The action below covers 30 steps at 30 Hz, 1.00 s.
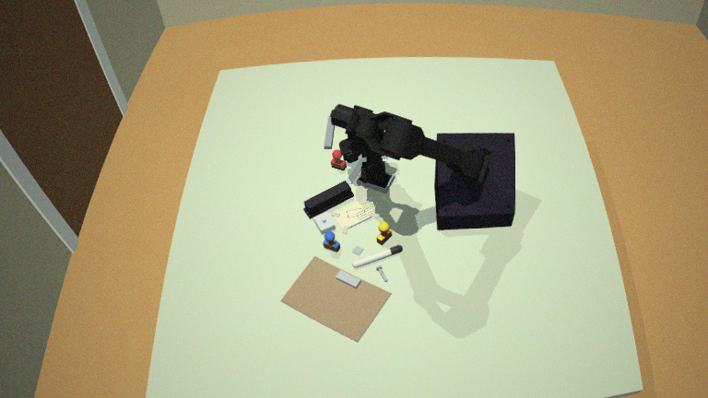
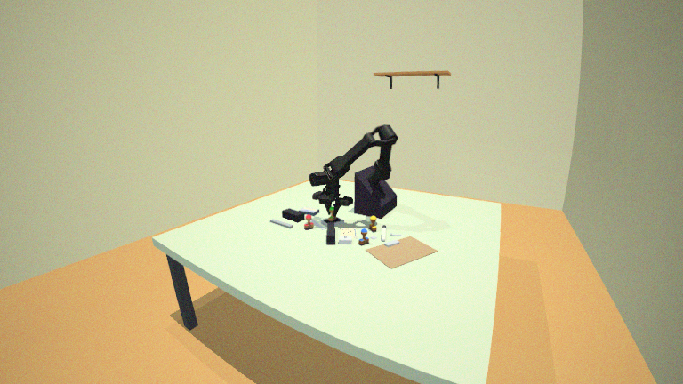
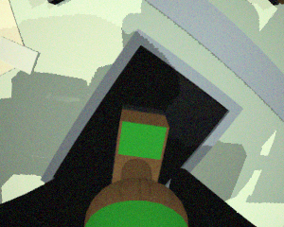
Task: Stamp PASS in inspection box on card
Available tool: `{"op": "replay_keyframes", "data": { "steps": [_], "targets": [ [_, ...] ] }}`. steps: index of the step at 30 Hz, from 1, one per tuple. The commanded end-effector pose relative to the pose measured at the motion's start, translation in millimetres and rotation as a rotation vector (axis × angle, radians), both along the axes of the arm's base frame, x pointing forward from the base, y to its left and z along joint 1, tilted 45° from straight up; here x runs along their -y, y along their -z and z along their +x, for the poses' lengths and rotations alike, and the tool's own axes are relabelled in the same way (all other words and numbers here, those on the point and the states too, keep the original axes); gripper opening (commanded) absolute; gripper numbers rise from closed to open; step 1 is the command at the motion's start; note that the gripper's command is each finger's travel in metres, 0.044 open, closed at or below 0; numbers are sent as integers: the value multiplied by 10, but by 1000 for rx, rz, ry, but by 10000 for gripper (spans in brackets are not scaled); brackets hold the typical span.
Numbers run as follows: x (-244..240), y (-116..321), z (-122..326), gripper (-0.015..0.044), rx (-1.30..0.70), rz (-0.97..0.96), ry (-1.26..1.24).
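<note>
One stamp gripped, inking under way

Green-topped stamp (image 2: pixel 332 213) (image 3: pixel 142 141) pinched in the gripper (image 1: pixel 372 177) (image 2: pixel 332 212) (image 3: pixel 138 172), over or on the black pad (image 1: pixel 384 185) (image 3: pixel 151 90). Left, by my reading: print on the card (image 1: pixel 355 215) (image 2: pixel 347 233) (image 3: pixel 1 28), return to bench. Contact and inked face hidden; PASS lettering unseen; box too small to judge.

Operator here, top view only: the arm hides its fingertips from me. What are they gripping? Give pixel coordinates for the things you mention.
Observer: The gripper (image 1: pixel 374 174) (image 2: pixel 332 212) (image 3: pixel 138 172) is shut on a green-topped stamp (image 2: pixel 332 214) (image 3: pixel 142 140).
Operator: Where is its base relative to the ink pad (image 1: pixel 390 181) (image 2: pixel 341 220) (image 3: pixel 151 78)?
Observer: In the wrist view, it appears within the pad's dark area; I cannot tell whether they touch.
Operator: Anything on the wall behind?
Observer: Yes, the exterior view shows a wooden shelf (image 2: pixel 412 73).
</note>
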State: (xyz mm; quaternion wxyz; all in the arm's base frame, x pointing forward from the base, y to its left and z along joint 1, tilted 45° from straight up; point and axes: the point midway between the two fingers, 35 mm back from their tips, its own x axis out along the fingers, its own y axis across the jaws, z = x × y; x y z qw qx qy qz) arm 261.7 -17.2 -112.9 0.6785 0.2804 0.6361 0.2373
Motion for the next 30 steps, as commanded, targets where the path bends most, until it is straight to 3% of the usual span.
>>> {"op": "replay_keyframes", "data": {
  "steps": [1,30],
  "targets": [
    [-6,-6,0,0,-1,3,-2],
    [180,-183,-9,0,-1,1,-2]
  ]
}}
